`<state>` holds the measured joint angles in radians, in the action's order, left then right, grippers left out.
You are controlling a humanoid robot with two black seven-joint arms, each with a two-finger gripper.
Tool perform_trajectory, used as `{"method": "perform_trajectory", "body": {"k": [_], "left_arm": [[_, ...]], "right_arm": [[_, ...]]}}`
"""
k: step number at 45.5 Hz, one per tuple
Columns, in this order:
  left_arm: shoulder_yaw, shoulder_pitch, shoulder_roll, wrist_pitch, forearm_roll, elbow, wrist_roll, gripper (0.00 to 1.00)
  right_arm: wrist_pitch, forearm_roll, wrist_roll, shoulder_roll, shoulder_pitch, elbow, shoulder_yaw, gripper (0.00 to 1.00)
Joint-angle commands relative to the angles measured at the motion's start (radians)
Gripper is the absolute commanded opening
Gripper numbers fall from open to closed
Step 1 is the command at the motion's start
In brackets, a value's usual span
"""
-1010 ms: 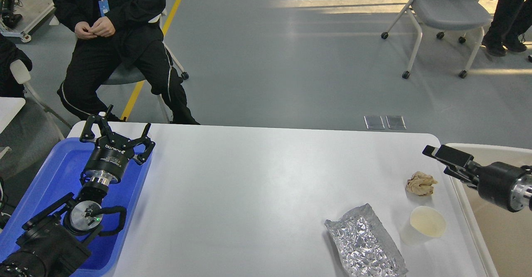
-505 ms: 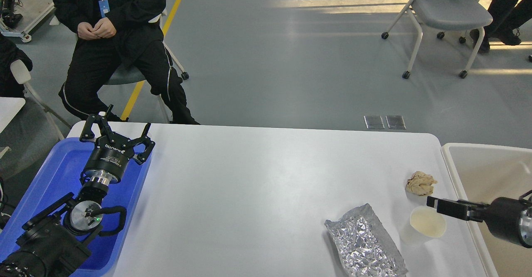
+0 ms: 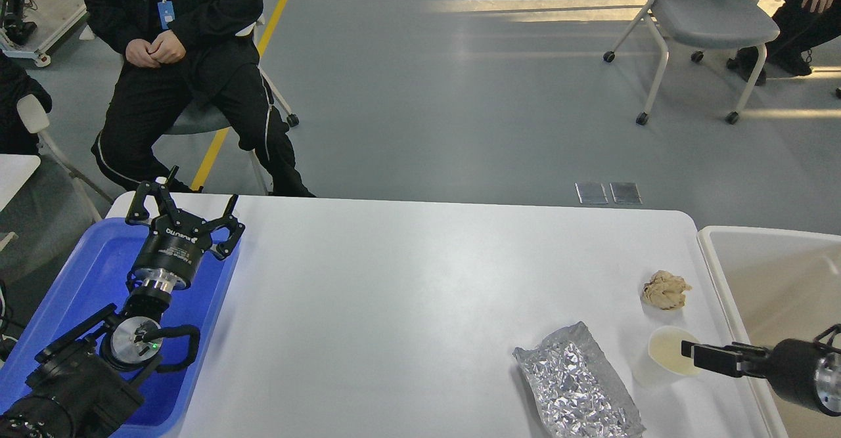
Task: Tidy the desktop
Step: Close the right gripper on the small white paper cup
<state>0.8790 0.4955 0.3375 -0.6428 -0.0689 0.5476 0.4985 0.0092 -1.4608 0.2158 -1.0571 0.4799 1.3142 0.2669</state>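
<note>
The white desktop [image 3: 407, 293] carries a crumpled brown paper ball [image 3: 665, 290], a translucent plastic cup [image 3: 665, 354] and a flattened silver foil bag [image 3: 577, 384], all near its right end. My right gripper [image 3: 698, 356] comes in from the right, low and side-on, with its tip over the cup's right rim. Its fingers cannot be told apart, and whether it touches the cup is unclear. My left gripper [image 3: 187, 205] is open and empty above the far right corner of the blue tray [image 3: 85, 280].
A cream-white bin [image 3: 769, 274] stands against the desktop's right edge. A person in black sits behind the far left corner [image 3: 177, 64]. A wheeled grey chair [image 3: 703, 24] stands at the back right.
My right gripper has dropped from above the bin's far left corner down and toward me, ending at the cup's rim. The left arm and the objects have not moved.
</note>
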Motion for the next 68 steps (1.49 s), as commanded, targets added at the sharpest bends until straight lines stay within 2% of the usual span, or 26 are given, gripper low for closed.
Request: {"method": "perform_trajectory", "body": {"k": [1, 8, 17, 22, 23, 29, 33, 35, 56, 68], "left_arm": [[0.0, 0.0, 0.0, 0.0, 0.0, 0.0, 0.0, 1.0], [0.0, 0.0, 0.0, 0.0, 0.0, 0.0, 0.0, 1.0], [0.0, 0.0, 0.0, 0.0, 0.0, 0.0, 0.0, 1.0], [0.0, 0.0, 0.0, 0.0, 0.0, 0.0, 0.0, 1.0], [0.0, 0.0, 0.0, 0.0, 0.0, 0.0, 0.0, 1.0], [0.0, 0.0, 0.0, 0.0, 0.0, 0.0, 0.0, 1.0], [0.0, 0.0, 0.0, 0.0, 0.0, 0.002, 0.0, 1.0], [0.0, 0.0, 0.0, 0.0, 0.0, 0.0, 0.0, 1.0], [0.0, 0.0, 0.0, 0.0, 0.0, 0.0, 0.0, 1.0], [0.0, 0.0, 0.0, 0.0, 0.0, 0.0, 0.0, 1.0]], "right_arm": [[-0.018, -0.007, -0.001, 0.042, -0.007, -0.056, -0.009, 0.97], [-0.029, -0.007, -0.001, 0.1, -0.001, -0.136, -0.035, 0.97], [-0.037, -0.006, -0.003, 0.12, -0.007, -0.13, -0.037, 0.94], [-0.04, -0.006, -0.001, 0.128, -0.006, -0.131, -0.038, 0.84], [-0.04, -0.006, -0.003, 0.128, -0.004, -0.13, -0.04, 0.81], [-0.04, -0.006, -0.001, 0.131, 0.014, -0.13, -0.087, 0.45], [-0.04, -0.006, -0.001, 0.132, 0.025, -0.13, -0.095, 0.08], [-0.04, -0.006, -0.001, 0.132, 0.026, -0.13, -0.095, 0.01], [-0.038, 0.0, -0.001, 0.128, 0.062, -0.13, -0.094, 0.0], [-0.023, 0.007, 0.0, 0.068, 0.101, -0.078, -0.095, 0.0]]}}
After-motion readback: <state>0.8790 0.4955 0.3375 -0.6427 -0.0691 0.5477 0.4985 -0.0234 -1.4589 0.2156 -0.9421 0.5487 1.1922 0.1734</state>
